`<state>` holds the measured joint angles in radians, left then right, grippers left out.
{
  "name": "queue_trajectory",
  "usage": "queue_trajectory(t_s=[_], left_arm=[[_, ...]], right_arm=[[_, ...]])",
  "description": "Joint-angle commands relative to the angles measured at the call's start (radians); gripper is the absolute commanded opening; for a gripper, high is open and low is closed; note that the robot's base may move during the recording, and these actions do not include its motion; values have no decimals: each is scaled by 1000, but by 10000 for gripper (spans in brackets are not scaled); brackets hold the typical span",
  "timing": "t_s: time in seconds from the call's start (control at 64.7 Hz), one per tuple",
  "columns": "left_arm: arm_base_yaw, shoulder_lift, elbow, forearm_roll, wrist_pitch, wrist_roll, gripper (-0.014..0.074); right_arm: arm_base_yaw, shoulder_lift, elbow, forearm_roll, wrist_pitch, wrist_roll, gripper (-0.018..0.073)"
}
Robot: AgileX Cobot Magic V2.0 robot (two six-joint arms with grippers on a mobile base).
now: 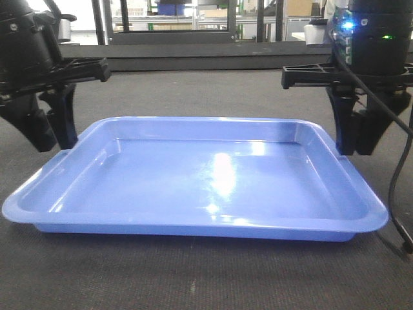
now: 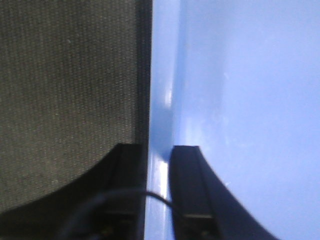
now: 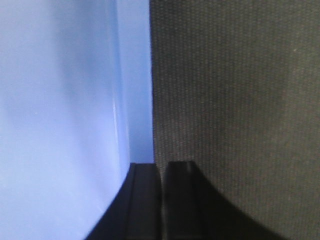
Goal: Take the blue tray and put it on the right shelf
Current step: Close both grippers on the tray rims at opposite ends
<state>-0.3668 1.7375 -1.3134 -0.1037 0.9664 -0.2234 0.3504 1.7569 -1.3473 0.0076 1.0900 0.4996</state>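
Seeing dark mat [image 1: 193, 278] carrying tray [image 1: 213, 174], lying flat between both arms. Seeing left gripper [image 2: 159, 150] clamping the left rim, one jaw each side. Failing to tell grip state for right gripper [image 3: 161, 166]: jaws nearly touching at tray's right rim edge.

The tray [image 1: 193, 174] lies mid-frame on the mat [image 1: 193, 278]. The left gripper [image 1: 55, 139] straddles its left rim. The right gripper [image 1: 358, 145] stands at its right rim. Racks [image 1: 213, 26] stand behind, along the top.
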Motion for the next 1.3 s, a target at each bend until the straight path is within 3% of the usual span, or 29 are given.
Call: queue_trajectory(t_s=[0.0, 0.108, 0.804, 1.113, 1.284], left_arm=[[-8, -43, -32, -10, -23, -13, 259], [-8, -43, -32, -10, -33, -13, 311], [-8, 67, -32, -14, -26, -11, 307], [-8, 67, -32, -14, -28, -11, 298], [-8, 67, -32, -14, -28, -11, 146]], right_arm=[[-1, -38, -32, -17, 0, 0, 446], [-1, -24, -32, 0, 1, 0, 545], [0, 47, -32, 31, -44, 9, 536], [0, 48, -32, 31, -46, 9, 310], [0, 48, -32, 33, -46, 9, 193]])
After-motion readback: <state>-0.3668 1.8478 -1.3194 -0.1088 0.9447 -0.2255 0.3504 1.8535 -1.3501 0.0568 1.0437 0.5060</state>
